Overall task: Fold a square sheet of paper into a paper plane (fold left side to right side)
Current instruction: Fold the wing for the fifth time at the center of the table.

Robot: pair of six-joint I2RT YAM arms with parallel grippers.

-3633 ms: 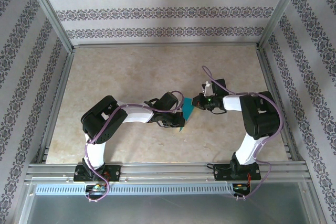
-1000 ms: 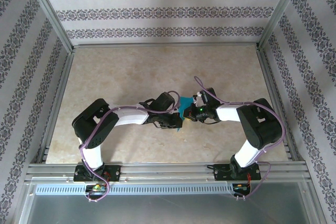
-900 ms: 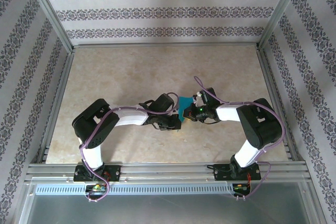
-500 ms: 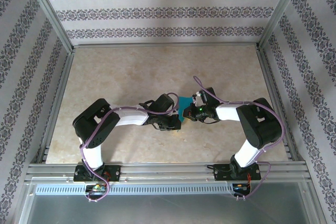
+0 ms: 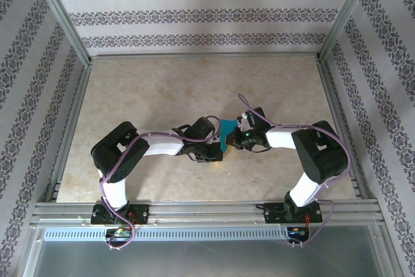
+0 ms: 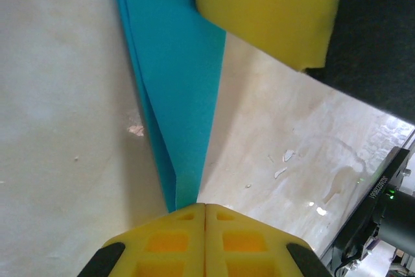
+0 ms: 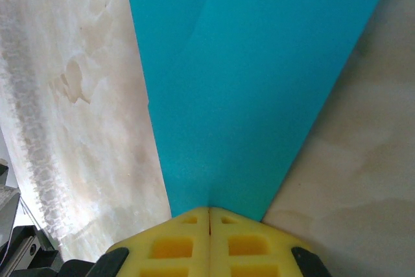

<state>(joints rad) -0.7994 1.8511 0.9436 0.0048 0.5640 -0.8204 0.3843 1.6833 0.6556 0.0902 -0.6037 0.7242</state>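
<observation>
- The two arms reach in from either side and meet near the middle of the table (image 5: 162, 89), a little right of centre
- Patterned walls (image 5: 194, 14) close in the table on three sides
- The paper (image 5: 227, 129) sits between the two wrists as a small teal folded shape, mostly hidden by the arms from above
- Left gripper (image 6: 205, 215): its yellow pads are pressed together, with the narrow end of the paper at the tip of one of them
- From the left wrist the paper runs away from the pads as a long wedge that widens as it goes; layered edges show along its left side, and a shadow lies on the table beside it
- At the far end of that wedge a yellow pad (image 6: 269, 4) of the other gripper overlaps the paper
- Right gripper (image 7: 209, 215): its pads are closed together and clamped on a corner of the paper, which fans out wide from them with a faint crease running up it
- Whether the paper touches the table I cannot tell
</observation>
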